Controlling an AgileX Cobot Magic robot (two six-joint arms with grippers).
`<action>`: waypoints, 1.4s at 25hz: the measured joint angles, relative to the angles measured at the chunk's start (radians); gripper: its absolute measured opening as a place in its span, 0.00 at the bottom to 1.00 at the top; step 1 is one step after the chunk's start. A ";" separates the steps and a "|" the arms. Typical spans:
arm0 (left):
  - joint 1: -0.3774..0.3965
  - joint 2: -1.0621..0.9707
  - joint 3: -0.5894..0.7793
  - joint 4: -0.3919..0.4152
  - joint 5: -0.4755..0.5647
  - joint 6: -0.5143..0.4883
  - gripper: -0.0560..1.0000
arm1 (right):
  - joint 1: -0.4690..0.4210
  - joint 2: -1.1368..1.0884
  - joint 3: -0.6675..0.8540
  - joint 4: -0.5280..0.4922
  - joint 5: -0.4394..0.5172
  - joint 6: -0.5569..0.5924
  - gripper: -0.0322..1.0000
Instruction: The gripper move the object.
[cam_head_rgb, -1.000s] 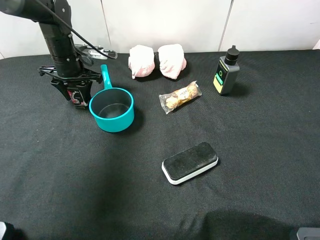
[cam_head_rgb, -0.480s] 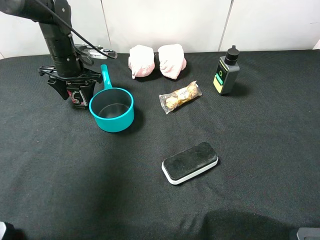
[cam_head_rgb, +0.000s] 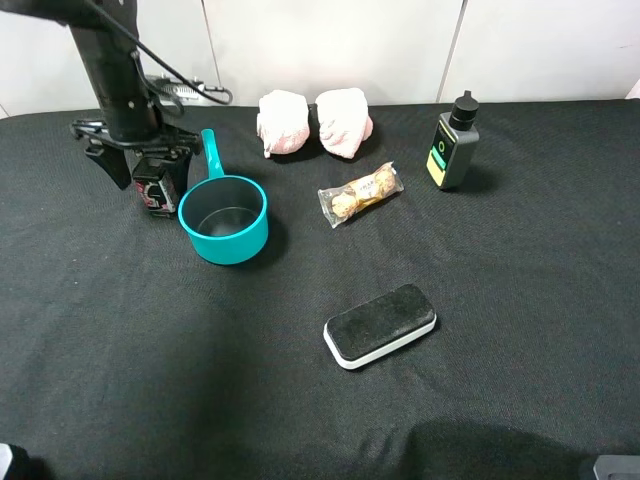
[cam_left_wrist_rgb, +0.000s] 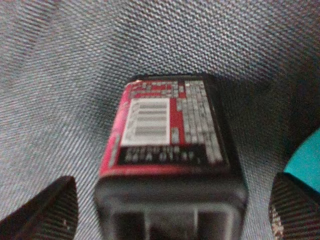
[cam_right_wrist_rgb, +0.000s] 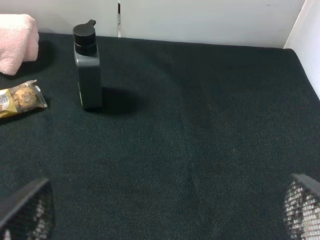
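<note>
Object: small black box (cam_left_wrist_rgb: 170, 150) with a red label, standing on the cloth just beside the teal pot (cam_head_rgb: 223, 218).
Left gripper (cam_head_rgb: 135, 165): jaws spread wide on either side of the box, touching nothing.
Right gripper (cam_right_wrist_rgb: 160, 215): jaws apart, empty.
Surface: black woven cloth (cam_head_rgb: 500, 300) covering the table.
Room: white panelled wall (cam_head_rgb: 400, 40) behind.

Small black box (cam_head_rgb: 155, 187) with red side label and barcode, standing upright on the black cloth at far left, between my spread fingers (cam_left_wrist_rgb: 47, 210), my pincer (cam_head_rgb: 137, 160) just above it, not gripping
</note>
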 joint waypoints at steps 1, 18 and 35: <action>0.000 -0.007 -0.011 0.005 0.017 0.000 0.77 | 0.000 0.000 0.000 0.000 0.000 0.000 0.70; 0.000 -0.390 -0.029 0.025 0.081 -0.006 0.77 | 0.000 0.000 0.000 0.000 0.000 0.000 0.70; 0.000 -0.969 0.513 0.118 0.063 -0.044 0.77 | 0.000 0.000 0.000 0.000 0.000 0.000 0.70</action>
